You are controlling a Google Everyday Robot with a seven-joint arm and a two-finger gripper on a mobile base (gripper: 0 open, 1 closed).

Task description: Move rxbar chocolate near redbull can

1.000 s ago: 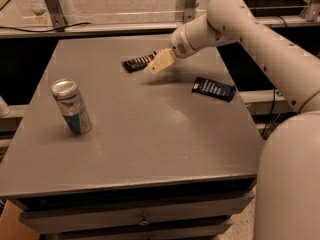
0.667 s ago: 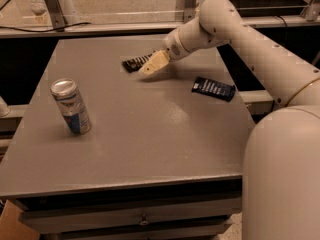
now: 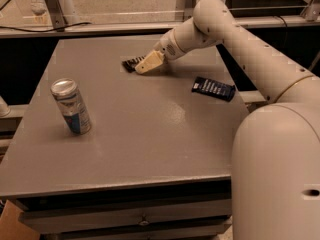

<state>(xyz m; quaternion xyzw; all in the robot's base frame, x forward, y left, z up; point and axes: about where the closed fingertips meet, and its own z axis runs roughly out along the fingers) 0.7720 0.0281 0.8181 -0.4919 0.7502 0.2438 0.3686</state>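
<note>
The rxbar chocolate (image 3: 130, 63), a flat black wrapper, lies at the far middle of the grey table (image 3: 150, 144). Only its left end shows, because my gripper (image 3: 143, 67) is down on top of its right part. The cream gripper points down and left from the arm (image 3: 240, 39), which reaches in from the right. The redbull can (image 3: 71, 106), silver and blue with a shiny top, stands upright at the table's left, well apart from the bar and nearer the front.
A dark blue bar wrapper (image 3: 213, 88) lies flat near the table's right edge, to the right of the gripper. A metal rail and glass panel (image 3: 115, 24) run behind the table. My white body (image 3: 280, 174) fills the right foreground.
My gripper has shifted a little to the left over the black bar, and the arm has swung further in from the right. The can and the blue wrapper have not moved.
</note>
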